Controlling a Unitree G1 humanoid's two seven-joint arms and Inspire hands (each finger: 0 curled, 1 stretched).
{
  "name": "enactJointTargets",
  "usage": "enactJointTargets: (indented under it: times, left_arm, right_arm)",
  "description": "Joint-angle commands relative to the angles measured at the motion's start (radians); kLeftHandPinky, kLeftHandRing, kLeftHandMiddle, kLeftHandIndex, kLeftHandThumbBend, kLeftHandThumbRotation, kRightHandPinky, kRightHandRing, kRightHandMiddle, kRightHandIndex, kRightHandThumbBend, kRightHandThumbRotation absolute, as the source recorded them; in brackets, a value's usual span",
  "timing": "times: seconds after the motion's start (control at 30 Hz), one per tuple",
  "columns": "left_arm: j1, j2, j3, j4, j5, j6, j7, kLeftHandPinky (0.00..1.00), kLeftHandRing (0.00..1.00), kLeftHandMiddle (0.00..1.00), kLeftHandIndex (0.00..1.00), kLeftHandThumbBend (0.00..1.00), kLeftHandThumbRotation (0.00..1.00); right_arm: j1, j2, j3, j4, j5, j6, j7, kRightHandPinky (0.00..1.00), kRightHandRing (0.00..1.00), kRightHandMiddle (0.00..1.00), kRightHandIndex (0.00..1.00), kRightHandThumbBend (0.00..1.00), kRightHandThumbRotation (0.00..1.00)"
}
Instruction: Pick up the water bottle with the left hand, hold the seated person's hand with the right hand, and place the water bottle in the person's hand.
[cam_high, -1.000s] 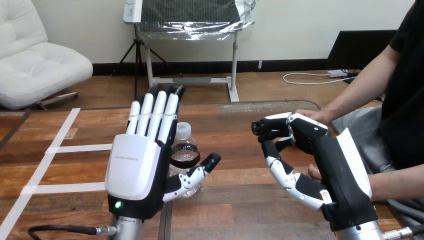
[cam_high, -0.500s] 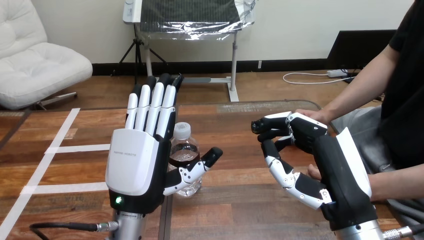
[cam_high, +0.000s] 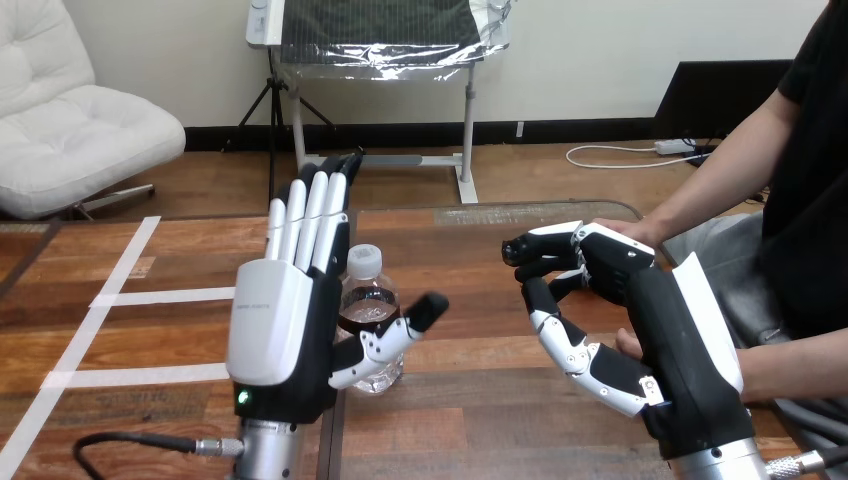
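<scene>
Head view: left hand (cam_high: 275, 330) nearer water bottle (cam_high: 370, 295), fingers (cam_high: 310, 215) straight.

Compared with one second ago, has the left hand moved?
Yes. The left hand has turned and edged right, toward the water bottle, which stayed put.

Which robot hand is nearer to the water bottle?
Left. The left robot hand stands open beside the water bottle; the right robot hand is off to its right, by the person's hand.

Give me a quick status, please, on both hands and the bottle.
Left hand open beside water bottle. Bottle upright on table. Right hand at person's hand, grip unclear. No obstruction.
</scene>
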Motion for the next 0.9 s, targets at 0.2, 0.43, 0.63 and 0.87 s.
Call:
enactJointTargets:
  times: [0.2, 0.43, 0.63, 0.87]
  left_arm:
    - [-0.031, -0.089, 0.091, -0.011, -0.431, -0.066, -0.401, 1.0, 1.0, 1.0, 1.0, 0.88, 0.69]
    - [-0.075, -0.147, 0.159, -0.006, -0.61, 0.071, -0.614, 0.96, 1.0, 1.0, 1.0, 0.95, 0.59]
    - [-0.104, -0.169, 0.191, 0.011, -0.643, 0.123, -0.66, 0.93, 0.98, 1.0, 1.0, 0.96, 0.55]
    - [-0.141, -0.188, 0.223, 0.068, -0.647, 0.127, -0.669, 0.88, 0.94, 0.99, 1.0, 0.96, 0.53]
  right_arm:
    - [-0.07, -0.007, -0.01, -0.005, -0.001, -0.023, -0.004, 0.47, 0.6, 0.64, 0.6, 0.28, 0.0]
    - [-0.067, -0.006, -0.01, 0.0, 0.008, -0.03, -0.002, 0.47, 0.6, 0.64, 0.6, 0.29, 0.0]
    - [-0.064, -0.005, -0.01, -0.005, 0.007, -0.024, -0.002, 0.46, 0.59, 0.64, 0.6, 0.29, 0.0]
    - [-0.066, -0.01, -0.011, 0.0, 0.005, -0.036, -0.002, 0.46, 0.59, 0.64, 0.6, 0.3, 0.0]
